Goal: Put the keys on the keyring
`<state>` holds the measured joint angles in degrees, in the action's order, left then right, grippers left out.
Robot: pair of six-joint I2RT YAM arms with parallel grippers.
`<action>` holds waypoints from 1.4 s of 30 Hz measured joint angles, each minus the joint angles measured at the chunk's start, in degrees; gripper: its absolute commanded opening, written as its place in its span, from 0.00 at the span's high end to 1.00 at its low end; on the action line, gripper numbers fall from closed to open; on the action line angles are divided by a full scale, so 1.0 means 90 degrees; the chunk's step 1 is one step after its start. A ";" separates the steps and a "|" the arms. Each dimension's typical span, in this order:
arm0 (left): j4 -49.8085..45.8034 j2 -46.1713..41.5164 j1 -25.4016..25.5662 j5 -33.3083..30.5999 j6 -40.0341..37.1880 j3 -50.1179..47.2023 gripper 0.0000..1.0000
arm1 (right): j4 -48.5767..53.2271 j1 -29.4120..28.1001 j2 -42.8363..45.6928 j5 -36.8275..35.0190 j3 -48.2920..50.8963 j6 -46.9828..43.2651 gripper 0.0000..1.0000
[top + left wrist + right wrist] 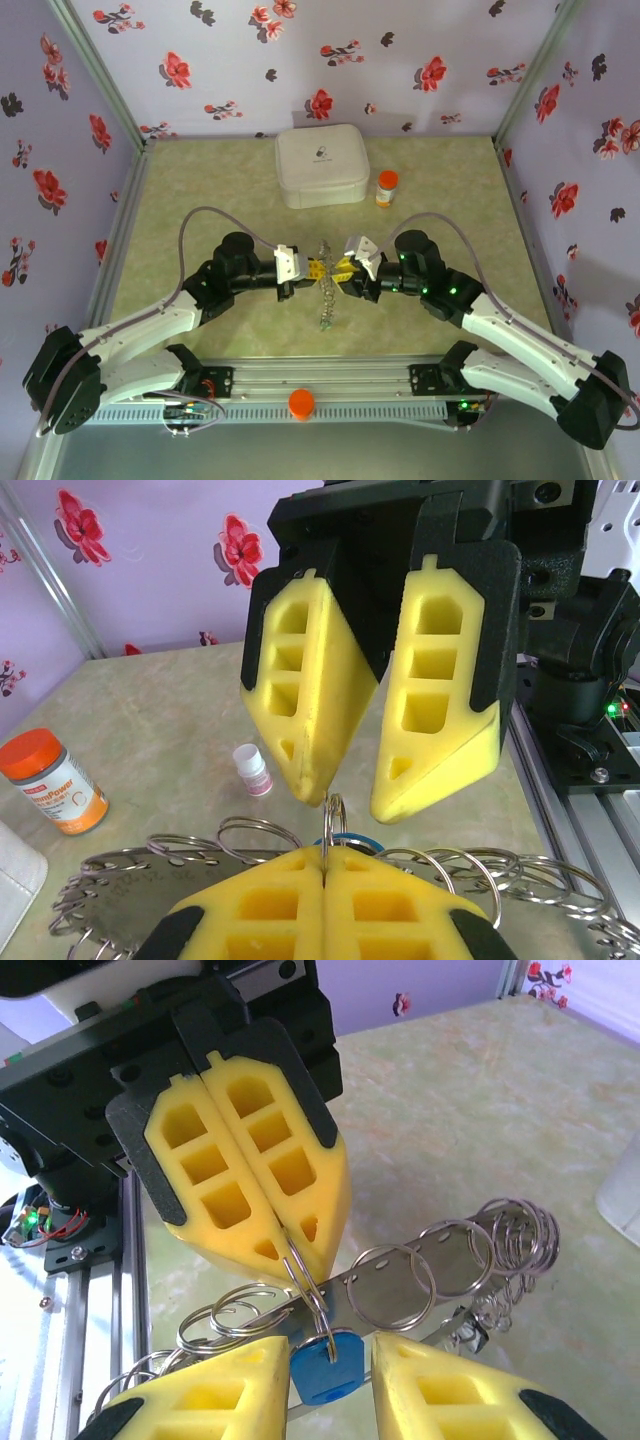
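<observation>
The keyring (455, 1278) is a flat grey metal strip carrying several wire rings; it hangs between the arms over the table's middle (325, 298) and spreads across the left wrist view (130, 890). My left gripper (325, 858) is shut on a small split ring (305, 1272) that threads a blue-headed key (325, 1380). That key head dangles between the spread fingers of my right gripper (332, 1352), which is open and seems not to touch it. The two grippers face each other closely, the left gripper (312, 270) and right gripper (340, 272) tip to tip. Other keys are hidden.
A white square case (321, 165) and an orange-capped pill bottle (386, 187) stand at the back. A tiny white vial (252, 770) sits on the mat beyond the grippers. An aluminium rail with an orange knob (301, 403) lines the near edge. Flowered walls enclose three sides.
</observation>
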<state>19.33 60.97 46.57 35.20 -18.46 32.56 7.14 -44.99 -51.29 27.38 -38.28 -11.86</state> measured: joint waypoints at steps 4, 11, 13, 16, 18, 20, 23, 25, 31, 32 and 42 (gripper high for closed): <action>-0.0002 0.0000 0.0000 0.0000 -0.0002 0.0000 1.00 | -0.0015 0.0000 -0.0002 0.0002 0.0000 -0.0121 0.77; -0.0002 -0.0002 0.0000 0.0000 -0.0002 0.0000 1.00 | -0.0104 0.0000 -0.0017 0.0012 0.0000 -0.0221 0.90; -0.0002 -0.0005 0.0000 0.0000 -0.0002 0.0000 1.00 | -0.0104 0.0000 -0.0017 0.0012 0.0000 -0.0240 0.93; -0.0005 -0.0012 0.0000 0.0000 -0.0002 0.0000 1.00 | -0.0102 0.0000 -0.0019 0.0010 0.0000 -0.0257 0.95; -0.0012 -0.0012 0.0000 -0.0002 0.0000 0.0000 1.00 | -0.0102 0.0000 -0.0046 0.0010 0.0000 -0.0291 0.98; -0.0053 -0.0017 -0.0002 -0.0005 0.0000 0.0000 1.00 | -0.0102 0.0000 -0.0092 0.0012 0.0000 -0.0306 1.00; -0.0112 -0.0022 -0.0005 -0.0007 0.0000 -0.0002 1.00 | -0.0102 -0.0002 -0.0160 0.0015 0.0000 -0.0306 1.00; -0.0146 -0.0022 -0.0007 -0.0015 0.0000 -0.0002 1.00 | -0.0112 -0.0015 -0.0206 0.0015 0.0000 -0.0306 1.00; -0.0255 -0.0022 -0.0046 -0.0078 0.0017 -0.0007 1.00 | -0.0257 -0.0073 -0.0481 0.0005 0.0000 -0.0306 1.00; -0.0296 -0.0022 -0.0051 -0.0085 0.0017 -0.0007 1.00 | -0.0272 -0.0078 -0.0522 0.0002 0.0000 -0.0304 0.98; -0.0192 -0.0022 -0.0036 0.0019 0.0017 -0.0005 1.00 | -0.0321 -0.0155 -0.0364 -0.0119 0.0061 -0.0306 0.87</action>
<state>17.61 60.77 46.24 35.38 -18.31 32.51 4.25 -46.39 -54.57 26.30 -37.74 -14.61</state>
